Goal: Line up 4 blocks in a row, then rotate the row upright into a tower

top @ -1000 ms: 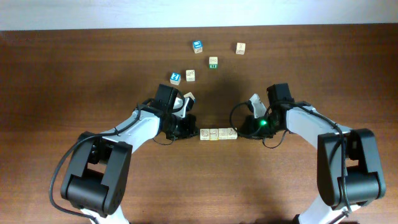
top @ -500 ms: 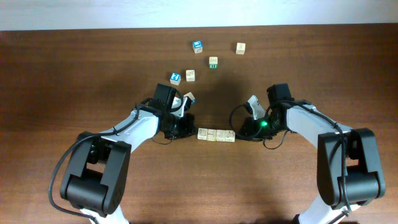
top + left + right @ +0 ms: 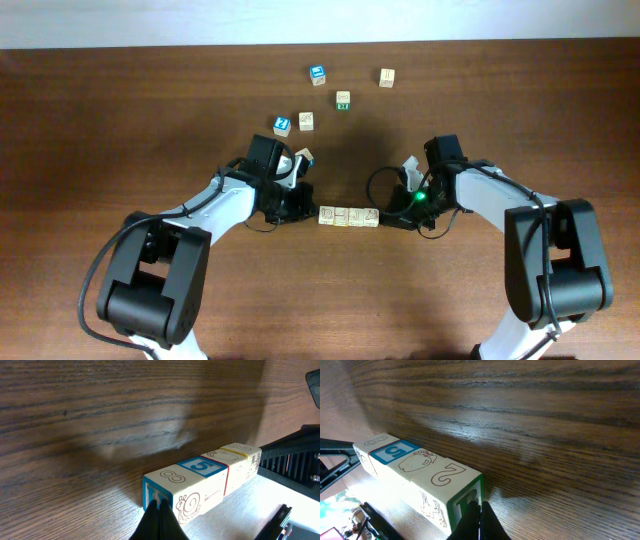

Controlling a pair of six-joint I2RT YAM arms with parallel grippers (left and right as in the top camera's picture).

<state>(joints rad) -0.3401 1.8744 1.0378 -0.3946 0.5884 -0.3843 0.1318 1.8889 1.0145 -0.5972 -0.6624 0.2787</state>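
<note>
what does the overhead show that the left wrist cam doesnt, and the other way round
Only overhead: loose cubes farther back, two with blue tops. Only left wrist: the prints, an 8 on the near block's back side, a blue 5 on the next, a snail on the near block's top. Both: the row of blocks on the wooden table, with the left fingers shut at its end.

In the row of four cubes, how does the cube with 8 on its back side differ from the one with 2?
The 8 cube ends the row at the left end effector; the 2 cube ends it at the right end effector. The 8 cube's end face is printed blue, the 2 cube's green. Both are pale wood, alike in size.
</note>
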